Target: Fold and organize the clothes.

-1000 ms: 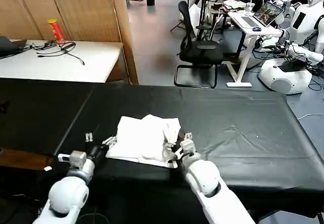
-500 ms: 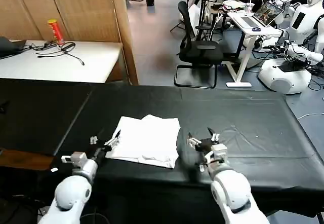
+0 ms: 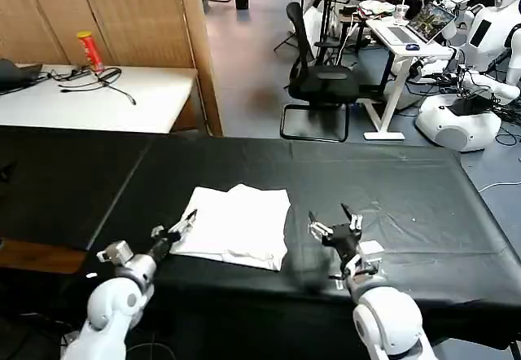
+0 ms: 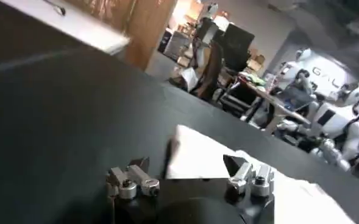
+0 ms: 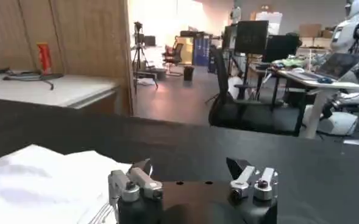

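While the folded white T-shirt (image 3: 234,225) is lying on the black table cloth (image 3: 407,197), the left gripper (image 3: 173,228) is hovering spread at its near-left corner; the right gripper (image 3: 334,223) is hanging spread and empty beside it.

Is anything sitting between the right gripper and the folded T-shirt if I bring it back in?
Nothing visible. The right gripper, open, hovers beside the T-shirt; between them lies bare black table cloth.

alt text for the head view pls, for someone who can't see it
A folded white T-shirt lies on a black table cloth. The left gripper sits open at its left edge, and the right gripper hovers open to its right, clear of it.
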